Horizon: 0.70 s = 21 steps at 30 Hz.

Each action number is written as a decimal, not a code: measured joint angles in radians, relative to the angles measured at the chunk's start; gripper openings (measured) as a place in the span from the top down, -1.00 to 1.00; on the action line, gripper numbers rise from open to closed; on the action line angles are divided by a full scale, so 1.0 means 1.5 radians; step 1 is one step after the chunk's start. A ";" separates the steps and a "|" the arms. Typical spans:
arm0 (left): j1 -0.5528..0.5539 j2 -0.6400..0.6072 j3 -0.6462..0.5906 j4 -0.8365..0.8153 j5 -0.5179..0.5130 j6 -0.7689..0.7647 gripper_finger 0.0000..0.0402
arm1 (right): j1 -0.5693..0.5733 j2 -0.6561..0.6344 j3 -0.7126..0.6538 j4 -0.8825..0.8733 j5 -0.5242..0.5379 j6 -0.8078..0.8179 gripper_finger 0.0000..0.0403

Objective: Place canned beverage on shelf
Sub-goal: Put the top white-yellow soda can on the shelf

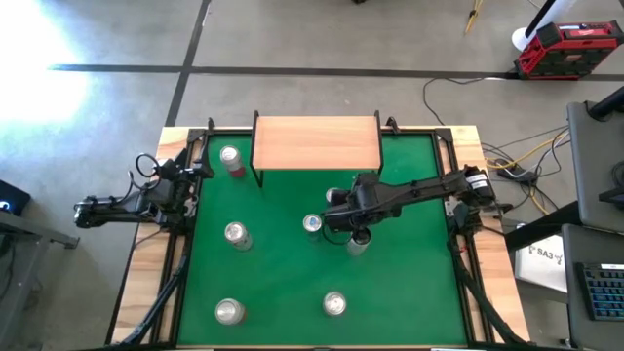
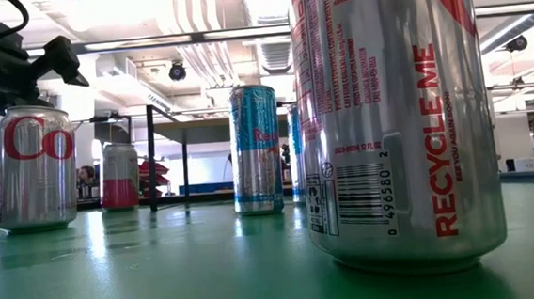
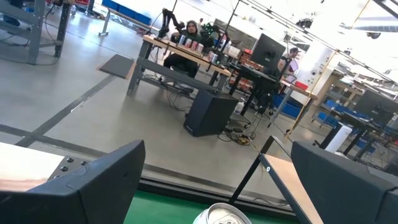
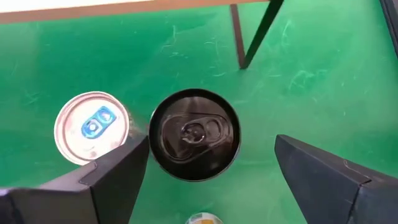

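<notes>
A black can point(image 4: 194, 134) stands upright on the green mat, near a leg of the wooden-topped shelf point(image 1: 317, 141). My right gripper point(image 4: 212, 142) is open above it, pointing down, with one finger on either side of the can's top; I see no touch. In the high view the gripper point(image 1: 339, 210) hides part of this can. A blue-topped can point(image 4: 93, 127) stands right beside it and also shows in the high view point(image 1: 312, 223). My left gripper point(image 1: 195, 185) waits open at the table's left edge, with a silver can top point(image 3: 221, 214) ahead of it.
Other upright cans stand on the mat: a red and silver one point(image 1: 231, 159) by the shelf's left legs, silver ones at the left point(image 1: 237, 235) and near the front edge point(image 1: 229, 311) point(image 1: 334, 304), and one point(image 1: 358, 244) just beside my right gripper.
</notes>
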<state>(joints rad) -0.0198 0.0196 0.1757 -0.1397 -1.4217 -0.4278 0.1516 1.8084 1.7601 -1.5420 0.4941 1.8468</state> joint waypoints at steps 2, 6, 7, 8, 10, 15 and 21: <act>0.000 0.000 0.000 0.000 0.000 0.000 -0.94 | 0.000 0.000 0.000 0.009 0.002 -0.005 -0.68; 0.000 0.000 0.000 0.000 0.000 0.000 -0.94 | -0.001 0.000 0.000 0.019 0.014 -0.006 -0.68; 0.000 0.000 0.000 0.000 0.000 0.000 -0.94 | -0.001 0.000 0.000 0.021 0.017 -0.005 -0.68; 0.000 0.000 0.000 0.000 0.000 0.000 -0.94 | -0.001 0.000 0.000 0.023 0.019 -0.005 -0.68; 0.000 0.000 0.000 0.000 0.000 0.000 -0.94 | -0.002 0.000 0.000 0.025 0.019 -0.006 -0.68; 0.000 0.000 0.000 0.000 0.000 0.000 -0.94 | -0.010 0.004 -0.009 0.031 0.019 -0.006 -0.68; 0.000 0.000 0.000 0.000 0.000 0.000 -0.94 | -0.015 0.004 -0.048 0.047 0.012 0.005 -0.68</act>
<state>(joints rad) -0.0198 0.0200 0.1757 -0.1394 -1.4220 -0.4276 0.1287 1.8145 1.6885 -1.4715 0.5115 1.8550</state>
